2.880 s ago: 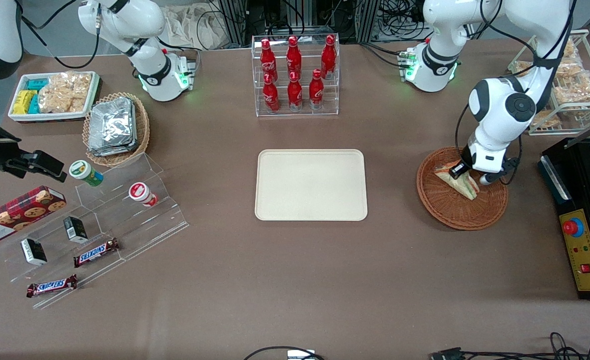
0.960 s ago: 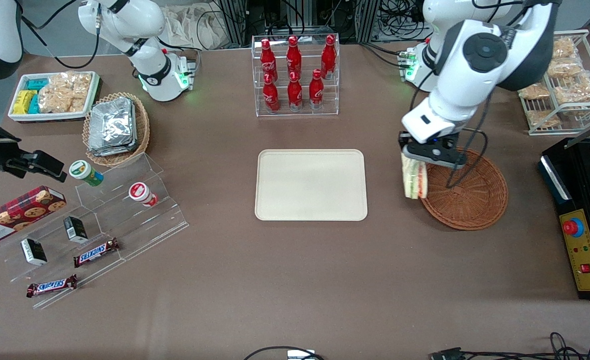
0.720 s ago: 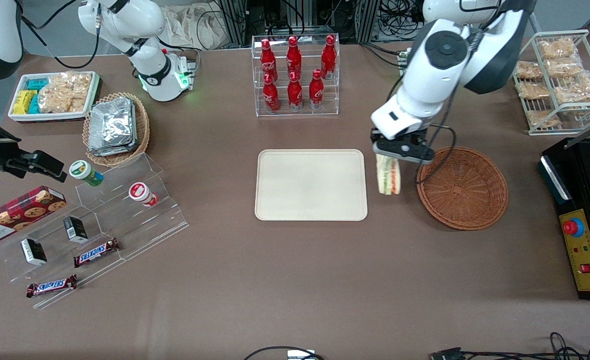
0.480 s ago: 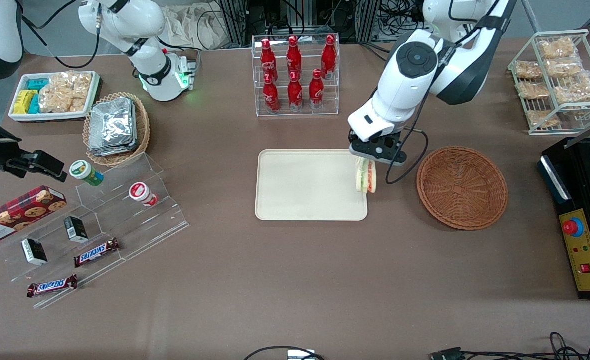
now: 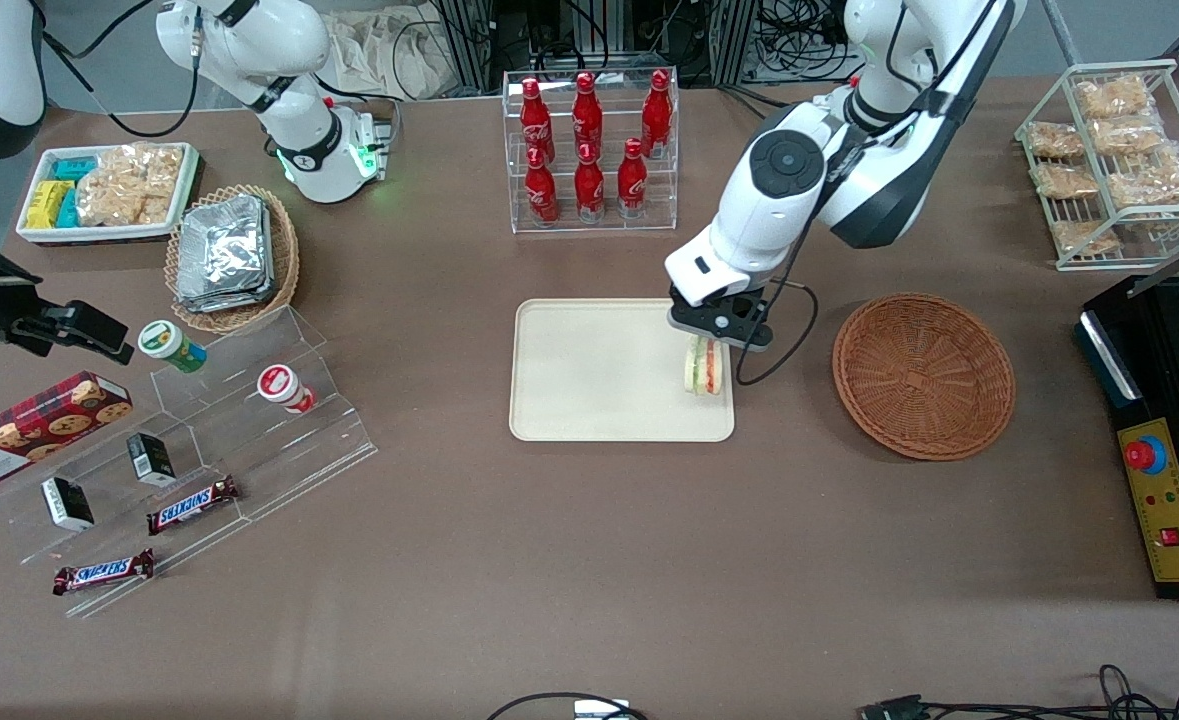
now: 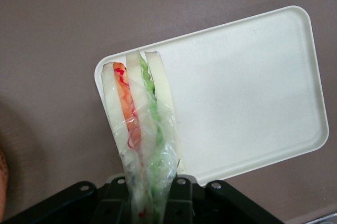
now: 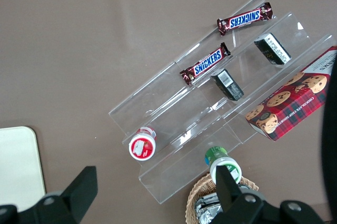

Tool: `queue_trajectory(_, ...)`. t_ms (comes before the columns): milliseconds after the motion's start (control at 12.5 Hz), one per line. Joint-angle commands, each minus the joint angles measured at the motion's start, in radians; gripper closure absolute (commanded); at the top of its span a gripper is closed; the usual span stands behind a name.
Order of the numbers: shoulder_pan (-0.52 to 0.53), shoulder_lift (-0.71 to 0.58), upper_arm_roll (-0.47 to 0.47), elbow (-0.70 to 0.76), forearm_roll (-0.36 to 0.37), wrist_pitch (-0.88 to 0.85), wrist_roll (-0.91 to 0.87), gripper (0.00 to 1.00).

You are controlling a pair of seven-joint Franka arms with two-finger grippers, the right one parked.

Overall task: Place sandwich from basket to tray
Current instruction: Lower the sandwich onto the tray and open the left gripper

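Note:
The sandwich [image 5: 703, 368], a clear-wrapped wedge with green, orange and red layers, hangs from my left gripper [image 5: 717, 335], which is shut on its wrap. It hangs above the edge of the beige tray [image 5: 599, 370] nearest the basket. In the left wrist view the sandwich [image 6: 138, 113] points down over one corner of the tray [image 6: 242, 92], with the gripper [image 6: 149, 203] closed round the wrap's pinched end. The reddish-brown wicker basket [image 5: 923, 375] holds nothing and stands beside the tray, toward the working arm's end of the table.
A clear rack of red bottles [image 5: 589, 150] stands farther from the front camera than the tray. A tan basket of foil packets [image 5: 232, 258], a white snack bin [image 5: 104, 190] and a clear stepped stand with snacks [image 5: 199, 450] lie toward the parked arm's end. A wire rack [image 5: 1119, 160] and black device [image 5: 1169, 430] lie past the basket.
My gripper lifted the sandwich out of the basket and carried it sideways from over the basket to above the tray's near edge, rising overall. The basket now holds nothing.

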Motion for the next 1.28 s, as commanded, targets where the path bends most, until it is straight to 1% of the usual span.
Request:
queue_trajectory(0,-0.040,0.052,0.001,-0.013,0.077,0.046,-0.088,0.80)
queue_trajectory(320,-0.042,0.141,0.002,-0.036,0.198,0.118,-0.182,0.80)
queue_trajectory(560,-0.042,0.205,0.005,-0.033,0.266,0.127,-0.215,0.80)
queue_trajectory(720,-0.042,0.234,0.005,-0.033,0.295,0.143,-0.240,0.80)
queue_trajectory(880,-0.051,0.270,0.005,-0.033,0.361,0.143,-0.273,0.79)
queue_trajectory(1040,-0.063,0.306,0.007,-0.033,0.439,0.163,-0.351,0.79)
queue_trajectory(1120,-0.065,0.317,0.007,-0.035,0.464,0.163,-0.380,0.79)
queue_trajectory(1200,-0.065,0.322,0.007,-0.035,0.470,0.163,-0.388,0.79)
